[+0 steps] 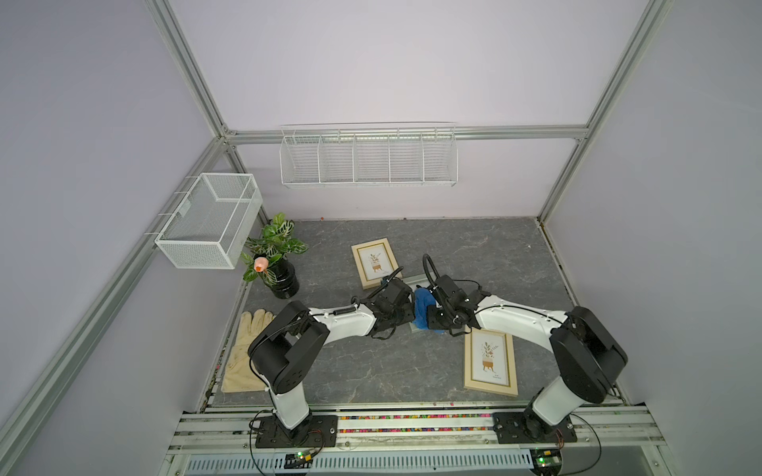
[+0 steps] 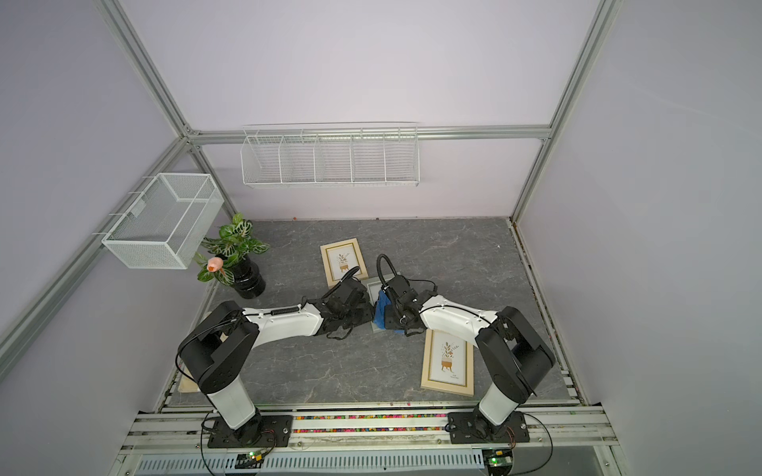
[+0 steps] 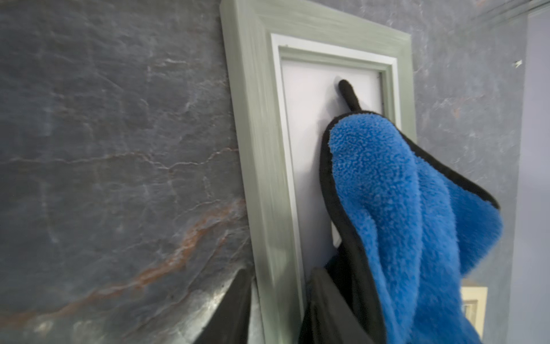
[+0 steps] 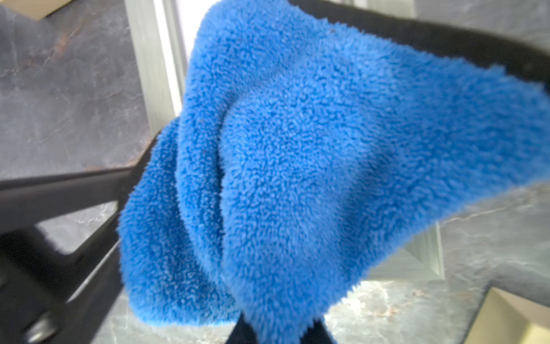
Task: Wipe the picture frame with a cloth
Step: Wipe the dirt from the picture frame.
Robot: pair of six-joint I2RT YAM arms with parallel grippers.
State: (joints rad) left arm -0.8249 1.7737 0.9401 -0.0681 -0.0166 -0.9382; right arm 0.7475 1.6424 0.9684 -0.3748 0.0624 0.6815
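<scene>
A grey-green picture frame (image 3: 253, 119) lies flat mid-table, mostly hidden under both grippers in both top views (image 1: 412, 281) (image 2: 372, 288). My left gripper (image 3: 281, 271) stands open, one finger (image 3: 232, 309) outside the frame's long rail and the other on the glass side, with a thin gap showing beside the rail. The blue plush cloth (image 4: 297, 149) with a dark edge hangs bunched from my right gripper (image 4: 281, 330), which is shut on it. The cloth (image 3: 401, 208) drapes over the frame's glass, between the two grippers (image 1: 422, 307).
Two beige picture frames lie nearby, one behind (image 1: 375, 261) and one at the front right (image 1: 490, 356). A potted plant (image 1: 274, 255) stands at the back left, a beige glove (image 1: 243, 354) lies at the left edge. White wire baskets (image 1: 210, 220) (image 1: 367, 156) hang on the walls.
</scene>
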